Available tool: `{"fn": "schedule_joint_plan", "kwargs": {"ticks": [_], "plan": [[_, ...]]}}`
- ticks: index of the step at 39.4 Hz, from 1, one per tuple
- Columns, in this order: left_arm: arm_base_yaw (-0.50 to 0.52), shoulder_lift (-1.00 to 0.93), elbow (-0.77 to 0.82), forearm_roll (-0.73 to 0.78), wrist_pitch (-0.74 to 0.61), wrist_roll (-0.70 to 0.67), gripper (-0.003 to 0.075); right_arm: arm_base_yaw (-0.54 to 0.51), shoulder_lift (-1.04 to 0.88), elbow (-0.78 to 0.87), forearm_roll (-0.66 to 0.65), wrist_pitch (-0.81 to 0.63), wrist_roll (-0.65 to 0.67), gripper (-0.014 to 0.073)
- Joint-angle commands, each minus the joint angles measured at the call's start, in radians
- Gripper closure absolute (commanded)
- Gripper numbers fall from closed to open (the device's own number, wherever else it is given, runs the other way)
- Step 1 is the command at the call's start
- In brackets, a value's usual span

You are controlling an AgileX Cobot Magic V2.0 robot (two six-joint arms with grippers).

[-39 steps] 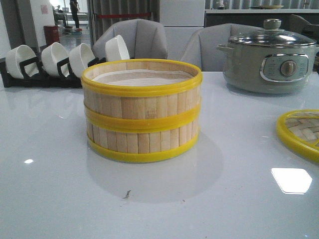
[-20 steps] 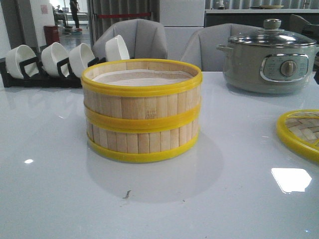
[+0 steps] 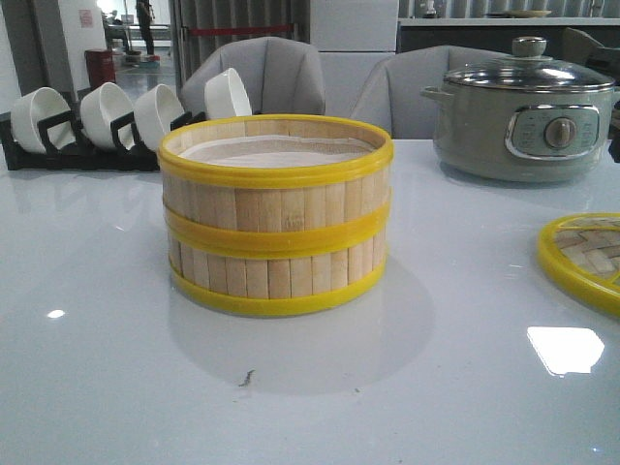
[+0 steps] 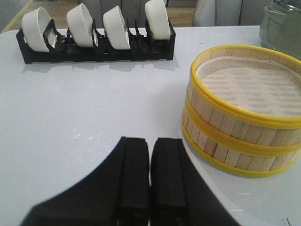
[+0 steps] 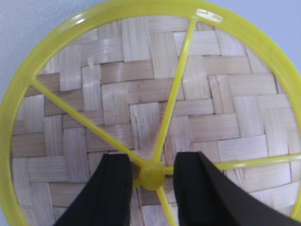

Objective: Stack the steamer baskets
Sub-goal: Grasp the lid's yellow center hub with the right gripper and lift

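Two steamer baskets stand stacked in the middle of the table, the upper basket (image 3: 276, 194) seated on the lower basket (image 3: 276, 276). The white liner shows in the top one. The stack also shows in the left wrist view (image 4: 235, 113). My left gripper (image 4: 150, 141) is shut and empty, over bare table just left of the stack. My right gripper (image 5: 151, 162) is open right over the woven lid (image 5: 141, 84), one finger on each side of its yellow knob (image 5: 151, 176). Only a bit of the right gripper shows in the front view, at the right edge.
The lid (image 3: 581, 257) lies at the table's right edge, partly cut off. A grey-green electric pot (image 3: 523, 121) stands at the back right. A black rack of white bowls (image 3: 97, 121) stands at the back left. Grey chairs are behind the table.
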Motion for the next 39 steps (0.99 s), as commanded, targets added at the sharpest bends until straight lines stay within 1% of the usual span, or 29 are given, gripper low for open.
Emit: {"fn": "schedule_joint_plan", "kwargs": {"ticks": [1,14,16,18,19,23,26,39], "plan": [[-0.005,0.0,-0.029,-0.01,-0.089,-0.008,0.0633,-0.001,-0.034,-0.033,-0.001,-0.024,-0.003,0.0253],[-0.005,0.0,-0.029,-0.01,-0.089,-0.008,0.0633,0.008,-0.029,-0.033,0.001,-0.019,-0.003,0.026],[-0.005,0.0,-0.029,-0.01,-0.089,-0.008,0.0633,0.008,-0.029,-0.033,0.001,-0.016,-0.003,0.0293],[-0.005,0.0,-0.029,-0.01,-0.089,-0.008,0.0633,0.008,-0.029,-0.033,0.001,-0.013,-0.003,0.0362],[-0.005,0.0,-0.029,-0.01,-0.089,-0.008,0.0633,0.009,-0.029,-0.033,0.001,-0.013,-0.003,0.0383],[-0.005,0.0,-0.029,-0.01,-0.089,-0.008,0.0633,0.015,-0.029,-0.033,0.001,-0.001,-0.003,0.0548],[-0.005,0.0,-0.029,-0.01,-0.089,-0.008,0.0633,0.024,-0.031,-0.033,0.001,0.003,-0.003,0.0531],[-0.005,0.0,-0.029,-0.01,-0.089,-0.008,0.0633,0.08,-0.124,-0.037,0.006,0.004,-0.003,0.0538]]}}
